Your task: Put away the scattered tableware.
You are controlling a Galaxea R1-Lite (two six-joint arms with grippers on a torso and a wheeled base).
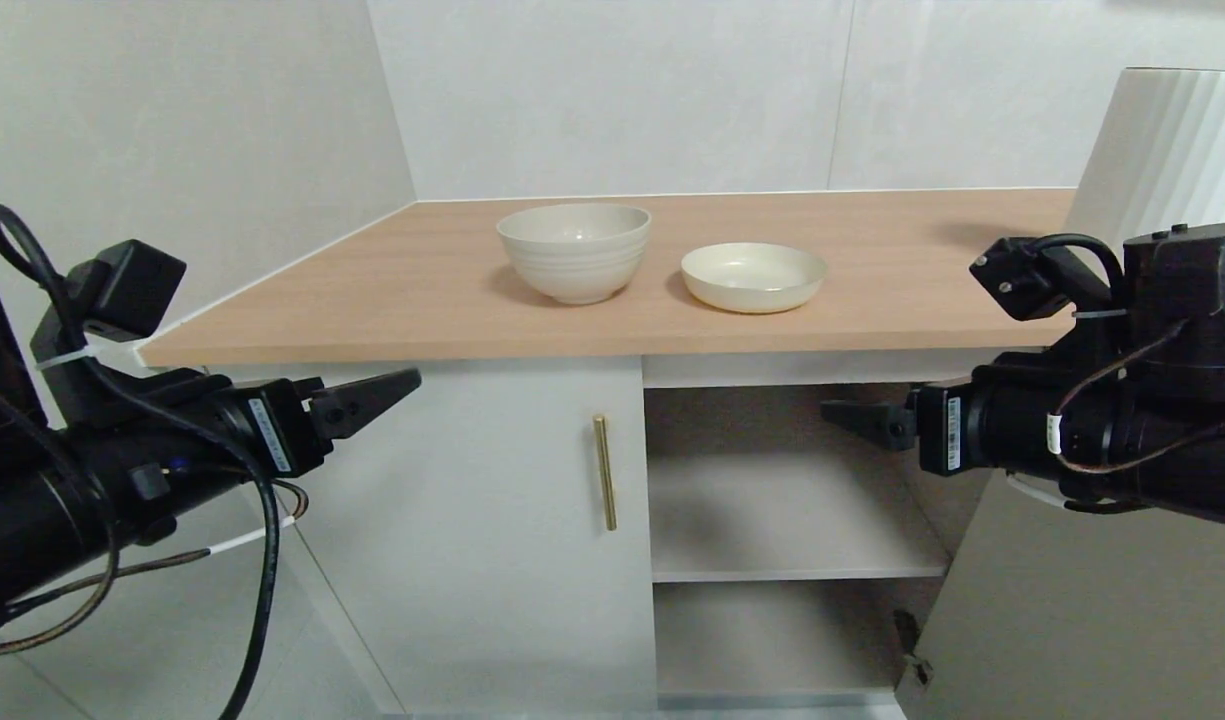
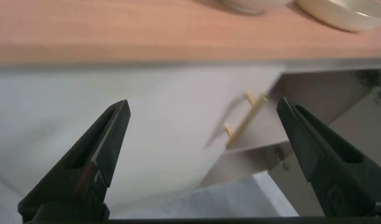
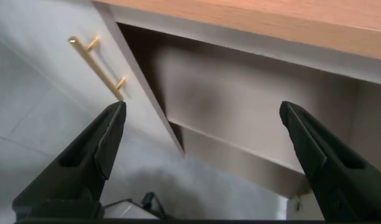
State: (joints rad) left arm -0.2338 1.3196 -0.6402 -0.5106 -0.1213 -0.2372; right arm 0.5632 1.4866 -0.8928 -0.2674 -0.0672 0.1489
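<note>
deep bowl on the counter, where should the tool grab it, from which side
Probably the left rim of the deep bowl, from above, one finger inside: it stands upright, its rounded wall offers no handle, and the shallow dish sits at its right.
</note>
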